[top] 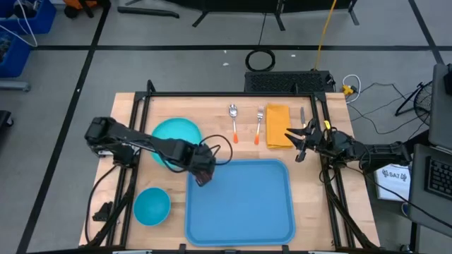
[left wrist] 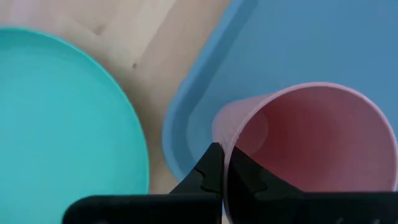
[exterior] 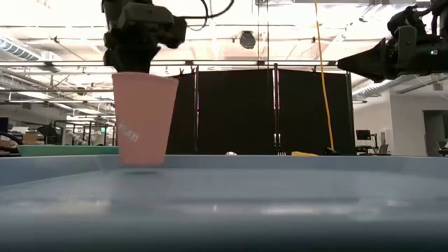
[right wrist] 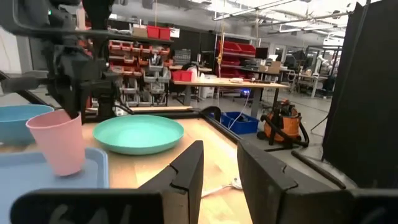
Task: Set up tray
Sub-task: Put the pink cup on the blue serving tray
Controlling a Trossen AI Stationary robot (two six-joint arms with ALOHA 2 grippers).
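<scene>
The left pincer (top: 203,174) is clamped on the rim of a pink cup (exterior: 143,119), one finger (left wrist: 208,171) outside the wall and the other inside. It holds the cup upright over the tray's corner nearest the teal plate (top: 175,133). From the low view the cup's base seems just clear of the tray floor, though contact is hard to judge.

The tray (top: 244,229) lies flat at the near middle of the counter (top: 311,190), with the small blue bowl (top: 151,205) just beside one side. A spoon (top: 233,116), a fork (top: 259,121) and a yellow napkin (top: 277,125) lie in a row beyond it.

The right pincer (top: 301,139), its fingers apart, hovers by the napkin's edge.
</scene>
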